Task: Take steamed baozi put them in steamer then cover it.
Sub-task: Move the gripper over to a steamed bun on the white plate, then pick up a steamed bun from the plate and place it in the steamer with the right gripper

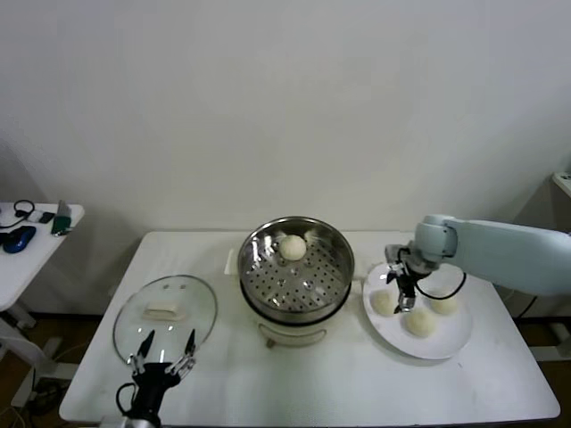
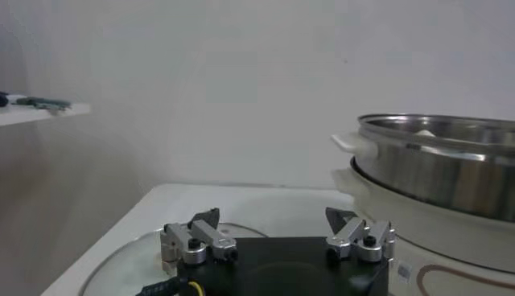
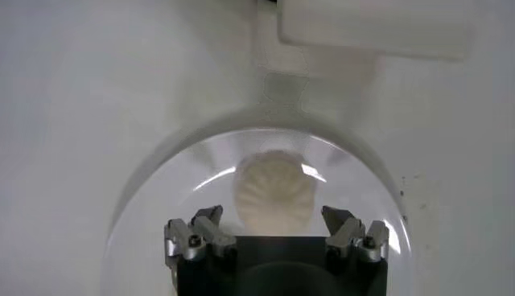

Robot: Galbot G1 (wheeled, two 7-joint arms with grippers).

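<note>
The steamer (image 1: 296, 278), a shiny steel pot with a perforated tray on a white base, stands mid-table and holds one baozi (image 1: 293, 247) at its far side. Three more baozi (image 1: 419, 323) lie on a white plate (image 1: 455, 335) to the right of it. My right gripper (image 1: 403, 292) hangs open over that plate. In the right wrist view a pleated baozi (image 3: 273, 193) lies between and just beyond the spread fingertips of the right gripper (image 3: 272, 217), untouched. My left gripper (image 1: 162, 349) waits open at the front left; the left wrist view shows this left gripper (image 2: 273, 215) empty, with the steamer (image 2: 438, 169) beside it.
A glass lid (image 1: 166, 309) with a white handle lies flat on the table left of the steamer, just beyond the left gripper. A small side table (image 1: 36, 234) with a few items stands at far left. The table's front edge runs close to the left gripper.
</note>
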